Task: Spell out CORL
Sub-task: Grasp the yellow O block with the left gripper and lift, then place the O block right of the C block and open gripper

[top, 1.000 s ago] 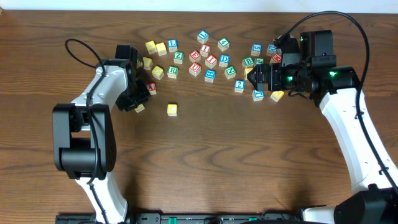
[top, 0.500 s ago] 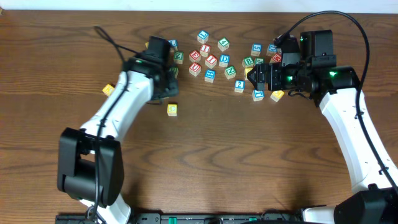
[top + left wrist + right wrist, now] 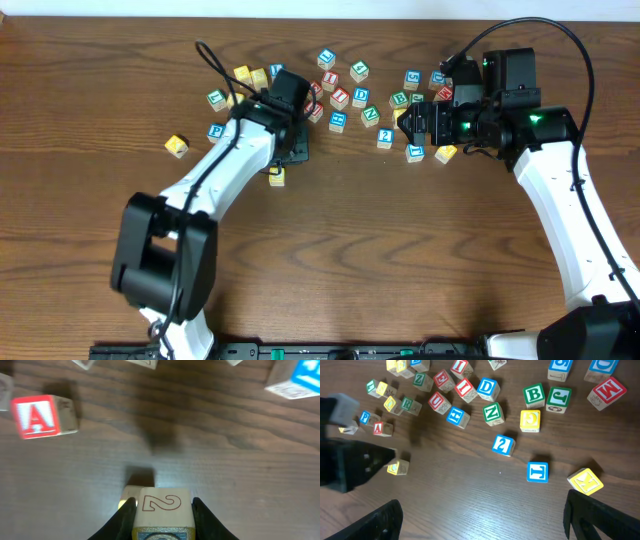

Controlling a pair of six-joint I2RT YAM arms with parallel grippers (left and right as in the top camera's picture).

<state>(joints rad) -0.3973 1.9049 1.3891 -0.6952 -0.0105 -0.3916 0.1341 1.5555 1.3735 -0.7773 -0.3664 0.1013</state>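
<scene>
**A:** Zero letters lined up that I'd sign off on. No CORL row anywhere on the table (image 3: pixel 80 250).

**B:** Walk it left to right.

**A:** Far left is a stray yellow block (image 3: pixel 177 146), apart from the rest. Next is the left gripper (image 3: pixel 162 512), fingers clamped on the held block (image 3: pixel 161 504). Overhead puts it just beside a lone yellow block (image 3: pixel 276 177), which sits below the pile (image 3: pixel 340 95).

**B:** What's on the held block?

**A:** Bare wood sides. A side face has a red outline that reads like a 2, not one of our four. A yellow-framed face with a picture also shows. It looks lifted off the wood, judging by the shadow under it.

**B:** Is the lone yellow one the C?

**A:** Could be, but the glyph is too small in the right wrist view to call.

**B:** And the pile?

**A:** Scattered along the far side in mixed colours, faces turned every which way. The red A block (image 3: pixel 37 416) lies up-left of the held one, well apart.

**B:** Right side?

**A:** The right gripper (image 3: pixel 482 515) is spread wide and empty, hanging over the right end of the scatter.

**B:** What's left?

**A:** My read is essentially all of it. Find C, O, R and L, then set them in order on open wood nearer the bases.
</scene>
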